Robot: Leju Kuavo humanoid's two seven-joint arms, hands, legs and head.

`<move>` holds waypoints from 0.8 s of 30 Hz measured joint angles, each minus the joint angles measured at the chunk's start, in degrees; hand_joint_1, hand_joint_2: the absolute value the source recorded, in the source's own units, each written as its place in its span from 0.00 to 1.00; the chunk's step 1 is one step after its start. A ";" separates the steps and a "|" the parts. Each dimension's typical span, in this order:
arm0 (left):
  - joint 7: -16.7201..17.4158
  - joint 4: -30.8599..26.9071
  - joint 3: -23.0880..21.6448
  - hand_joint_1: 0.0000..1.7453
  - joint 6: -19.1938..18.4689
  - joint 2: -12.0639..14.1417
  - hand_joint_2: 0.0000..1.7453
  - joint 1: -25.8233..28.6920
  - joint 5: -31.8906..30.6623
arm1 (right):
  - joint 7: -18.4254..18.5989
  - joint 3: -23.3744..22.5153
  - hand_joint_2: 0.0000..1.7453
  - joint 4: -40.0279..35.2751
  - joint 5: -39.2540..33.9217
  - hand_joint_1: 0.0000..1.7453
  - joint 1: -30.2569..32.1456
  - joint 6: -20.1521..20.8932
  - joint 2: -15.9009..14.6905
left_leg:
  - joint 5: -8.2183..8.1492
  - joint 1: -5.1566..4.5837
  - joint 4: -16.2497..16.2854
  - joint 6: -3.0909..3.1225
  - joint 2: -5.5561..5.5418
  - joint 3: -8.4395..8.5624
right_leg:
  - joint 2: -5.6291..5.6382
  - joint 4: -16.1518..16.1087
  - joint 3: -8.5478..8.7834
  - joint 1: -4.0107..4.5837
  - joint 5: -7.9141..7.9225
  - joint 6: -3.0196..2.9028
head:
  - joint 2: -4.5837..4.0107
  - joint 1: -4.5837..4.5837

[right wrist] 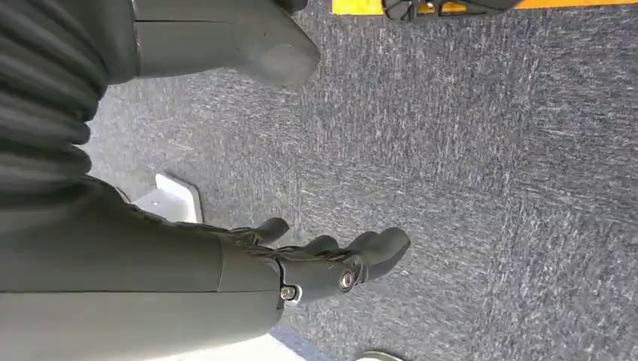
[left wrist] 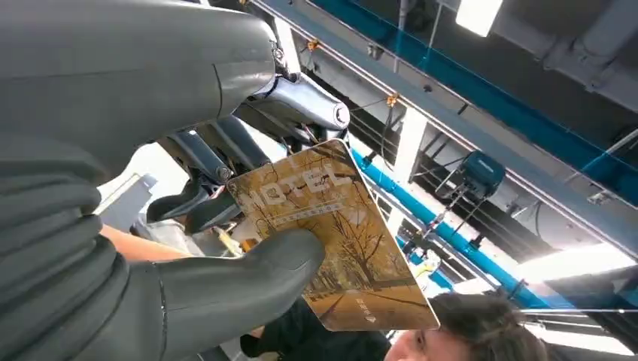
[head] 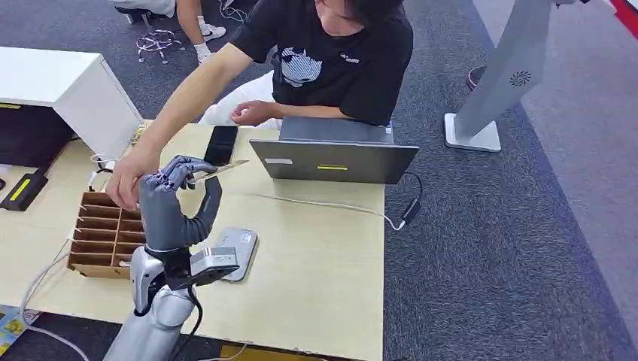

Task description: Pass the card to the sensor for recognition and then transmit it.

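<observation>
- Your left hand point(head: 171, 197) pinches the card point(left wrist: 335, 237), raised above the table point(head: 323, 256).
- Right hand point(right wrist: 331, 259) hangs empty, fingers loosely apart.
- Risk: the person's hand point(head: 126, 179) crowds yours; a bump could dislodge the card.

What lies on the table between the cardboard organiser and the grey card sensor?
In the head view, the robot's left hand, raised and holding the card, crosses that stretch between the organiser and the sensor; the table beneath is mostly hidden.
</observation>
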 joint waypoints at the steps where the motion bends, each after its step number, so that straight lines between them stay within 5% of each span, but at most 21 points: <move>1: 0.57 -0.04 -0.04 1.00 -0.26 0.13 1.00 0.02 -0.37 | -0.07 -0.09 1.00 0.00 -0.22 0.00 0.00 -0.04 0.00 | 0.00 0.00 0.00 0.00 0.00 0.00 | 0.00 0.00 0.01 0.00 0.00 0.00 | 0.00 0.00; 8: 5.75 0.04 -0.02 1.00 -1.01 1.62 1.00 1.45 -5.33 | -0.92 -1.36 1.00 0.02 -1.79 0.00 0.08 -0.20 0.02 | 0.00 0.00 0.00 0.00 0.00 0.00 | 0.00 0.00 0.00 0.00 0.00 0.00 | 0.00 0.00; 24: 7.13 2.82 0.04 1.00 -1.86 2.01 1.00 5.22 -3.83 | -0.79 -2.45 1.00 0.02 -1.68 0.00 0.46 -0.33 0.04 | -0.01 0.00 0.00 0.00 0.00 -0.03 | 0.00 -0.01 -0.02 0.00 -0.01 0.00 | 0.00 0.00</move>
